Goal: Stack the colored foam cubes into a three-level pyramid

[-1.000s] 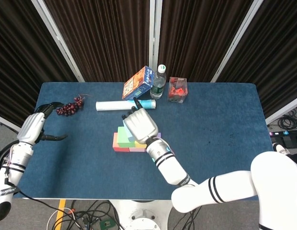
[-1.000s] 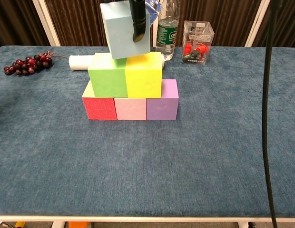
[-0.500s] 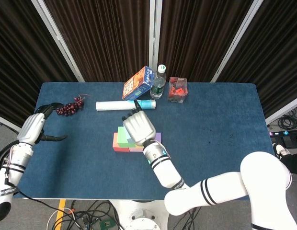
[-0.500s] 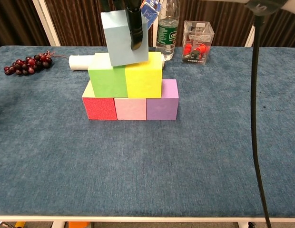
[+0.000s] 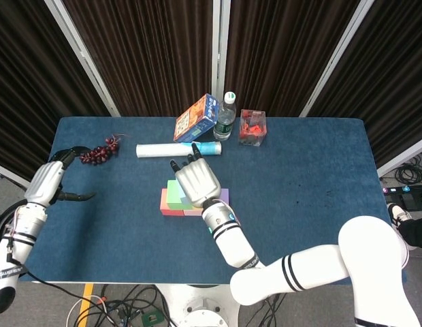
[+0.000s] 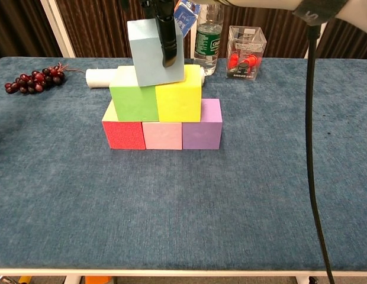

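Last step here: right hand (image 5: 194,181) has its fingers (image 6: 167,35) grasping the blue cube (image 6: 149,53), tilted and about touching the green cube (image 6: 134,102) and yellow cube (image 6: 179,100), so next it probably needs levelling, centering, then letting go; left hand (image 5: 53,178) hangs empty, fingers apart.

- The table (image 6: 65,195) wears a blue, matt, felt-like cloth.
- On it, the light blue cube (image 6: 149,53) and green cube (image 6: 133,102) look like matt, fine-grained foam.
- Behind them, the water bottle (image 6: 206,35) and small box (image 6: 245,52) are clear, glossy plastic.
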Robot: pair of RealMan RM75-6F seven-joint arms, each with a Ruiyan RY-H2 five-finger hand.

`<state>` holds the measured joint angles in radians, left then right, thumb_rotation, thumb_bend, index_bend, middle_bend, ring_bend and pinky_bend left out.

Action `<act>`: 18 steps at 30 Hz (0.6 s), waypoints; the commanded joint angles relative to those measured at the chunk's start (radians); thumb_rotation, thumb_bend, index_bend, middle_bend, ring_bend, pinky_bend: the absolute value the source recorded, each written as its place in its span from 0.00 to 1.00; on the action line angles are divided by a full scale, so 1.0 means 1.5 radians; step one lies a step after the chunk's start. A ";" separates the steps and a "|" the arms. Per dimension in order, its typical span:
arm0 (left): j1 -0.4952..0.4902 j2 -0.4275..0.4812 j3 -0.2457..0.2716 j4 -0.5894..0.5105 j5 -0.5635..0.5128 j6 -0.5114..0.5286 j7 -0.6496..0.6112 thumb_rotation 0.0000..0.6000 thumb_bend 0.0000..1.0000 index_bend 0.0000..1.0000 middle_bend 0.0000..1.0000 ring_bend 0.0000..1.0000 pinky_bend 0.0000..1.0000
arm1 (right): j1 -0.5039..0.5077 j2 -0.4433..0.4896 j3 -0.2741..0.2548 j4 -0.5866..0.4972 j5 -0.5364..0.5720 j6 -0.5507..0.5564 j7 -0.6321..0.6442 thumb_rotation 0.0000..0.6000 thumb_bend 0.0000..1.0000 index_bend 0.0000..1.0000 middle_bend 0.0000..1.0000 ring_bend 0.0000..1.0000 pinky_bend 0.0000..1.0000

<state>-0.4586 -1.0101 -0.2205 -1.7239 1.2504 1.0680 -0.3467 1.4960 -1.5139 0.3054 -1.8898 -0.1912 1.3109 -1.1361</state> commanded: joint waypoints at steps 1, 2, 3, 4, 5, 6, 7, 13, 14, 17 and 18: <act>0.000 0.000 0.000 0.001 0.001 0.001 -0.002 1.00 0.06 0.17 0.12 0.16 0.09 | -0.002 0.004 0.003 -0.007 0.005 -0.005 -0.002 1.00 0.04 0.04 0.36 0.12 0.00; 0.001 -0.001 0.000 0.001 0.001 0.001 -0.002 1.00 0.06 0.17 0.12 0.16 0.09 | -0.003 0.006 0.004 -0.009 0.003 -0.007 0.000 1.00 0.04 0.03 0.32 0.10 0.00; 0.001 -0.001 0.000 0.001 0.002 0.002 -0.003 1.00 0.06 0.17 0.12 0.16 0.09 | -0.007 0.012 0.005 -0.015 0.000 -0.015 0.005 1.00 0.04 0.01 0.28 0.08 0.00; 0.002 -0.001 0.001 0.001 0.002 0.002 -0.003 1.00 0.06 0.17 0.12 0.16 0.09 | -0.010 0.017 0.006 -0.019 -0.003 -0.021 0.010 1.00 0.04 0.00 0.24 0.05 0.00; 0.002 -0.001 0.001 0.002 0.002 0.002 -0.003 1.00 0.06 0.17 0.12 0.16 0.09 | -0.013 0.024 0.006 -0.024 -0.007 -0.027 0.014 1.00 0.04 0.00 0.20 0.02 0.00; 0.002 -0.002 0.001 0.002 0.003 0.002 -0.003 1.00 0.06 0.17 0.12 0.16 0.09 | -0.019 0.034 0.006 -0.030 -0.016 -0.037 0.022 1.00 0.04 0.00 0.17 0.01 0.00; 0.002 -0.002 0.002 0.002 0.003 0.002 -0.004 1.00 0.06 0.17 0.12 0.16 0.09 | -0.024 0.041 0.006 -0.035 -0.024 -0.044 0.030 1.00 0.03 0.00 0.16 0.00 0.00; 0.002 0.000 0.001 -0.001 0.003 0.002 -0.002 1.00 0.06 0.17 0.12 0.16 0.09 | -0.050 0.086 -0.010 -0.038 -0.081 -0.131 0.080 1.00 0.03 0.00 0.15 0.00 0.00; 0.001 0.001 0.001 -0.002 0.002 0.001 0.000 1.00 0.06 0.17 0.12 0.16 0.09 | -0.052 0.092 -0.014 -0.034 -0.093 -0.144 0.085 1.00 0.03 0.00 0.15 0.00 0.00; 0.001 0.002 0.000 -0.004 -0.003 0.000 0.004 1.00 0.06 0.17 0.12 0.16 0.09 | -0.057 0.111 -0.029 -0.014 -0.139 -0.201 0.106 1.00 0.03 0.00 0.17 0.00 0.00; 0.001 0.003 0.000 -0.005 -0.004 0.000 0.004 1.00 0.06 0.17 0.12 0.16 0.09 | -0.058 0.115 -0.032 -0.009 -0.150 -0.215 0.113 1.00 0.03 0.00 0.18 0.00 0.00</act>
<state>-0.4570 -1.0066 -0.2202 -1.7309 1.2445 1.0680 -0.3409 1.4212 -1.3705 0.2781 -1.9269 -0.3647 1.0460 -1.0008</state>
